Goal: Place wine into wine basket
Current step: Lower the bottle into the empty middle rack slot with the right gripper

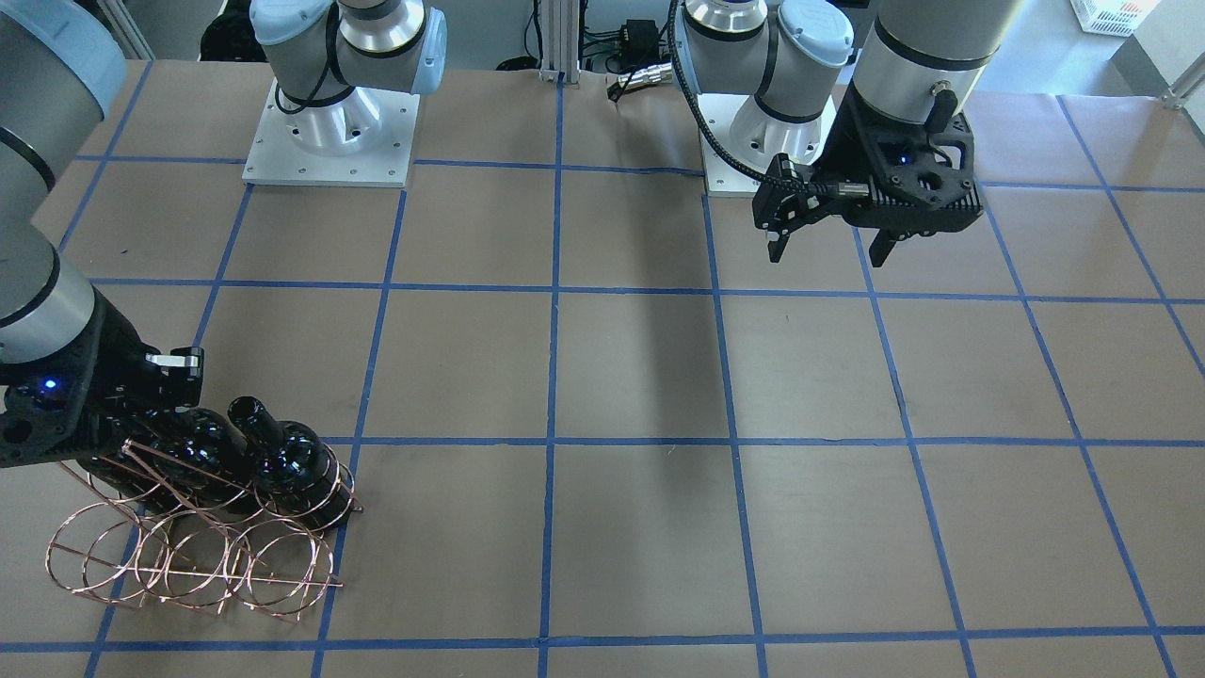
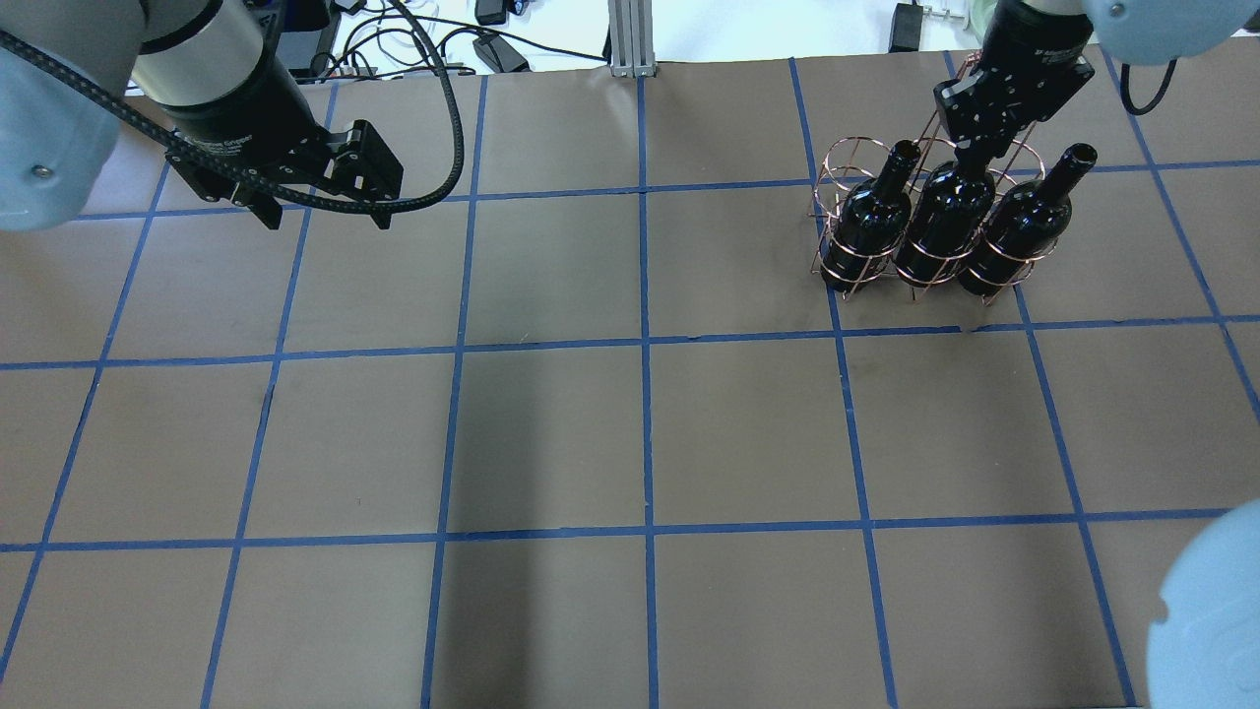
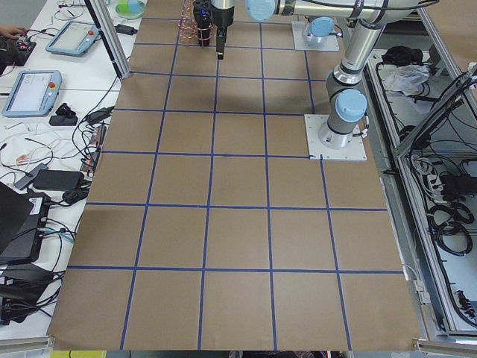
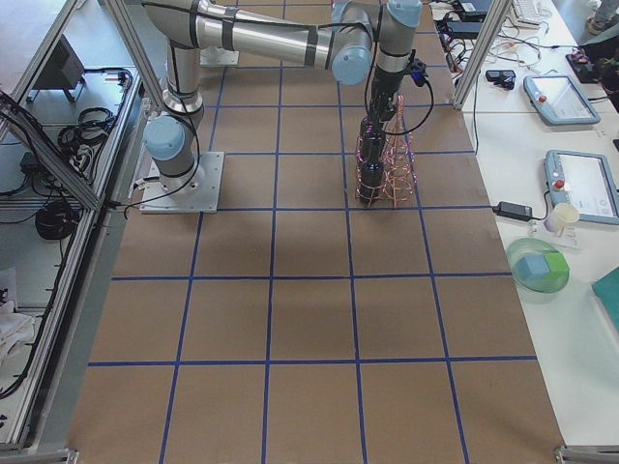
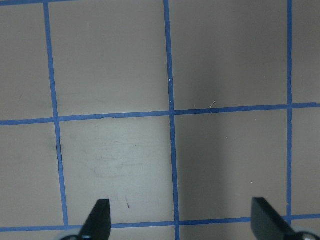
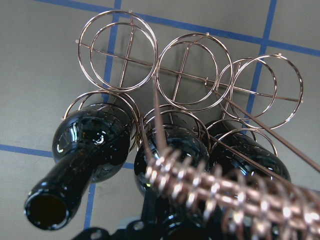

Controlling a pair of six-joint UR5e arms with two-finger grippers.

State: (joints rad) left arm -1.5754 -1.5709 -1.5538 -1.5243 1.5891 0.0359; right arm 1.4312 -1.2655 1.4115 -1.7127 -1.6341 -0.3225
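The copper wire wine basket (image 2: 837, 162) stands at the table's far right, at the lower left in the front view (image 1: 188, 565). Three near-black wine bottles lean in its lower rings: left (image 2: 876, 222), middle (image 2: 945, 222), right (image 2: 1024, 226). My right gripper (image 2: 975, 148) is over the basket, shut on the middle bottle's neck, which it hides. In the right wrist view the middle bottle (image 6: 175, 150) sits between the other two (image 6: 90, 145) (image 6: 250, 160), behind the twisted handle (image 6: 225, 195). My left gripper (image 2: 325, 215) is open and empty above the table, far from the basket.
The basket's upper row of rings (image 6: 150, 62) holds nothing. Brown paper with a blue tape grid (image 2: 645, 345) covers the table. The arm bases (image 1: 329, 132) stand at the robot's edge. Cables and a post (image 2: 625, 39) lie beyond the far edge.
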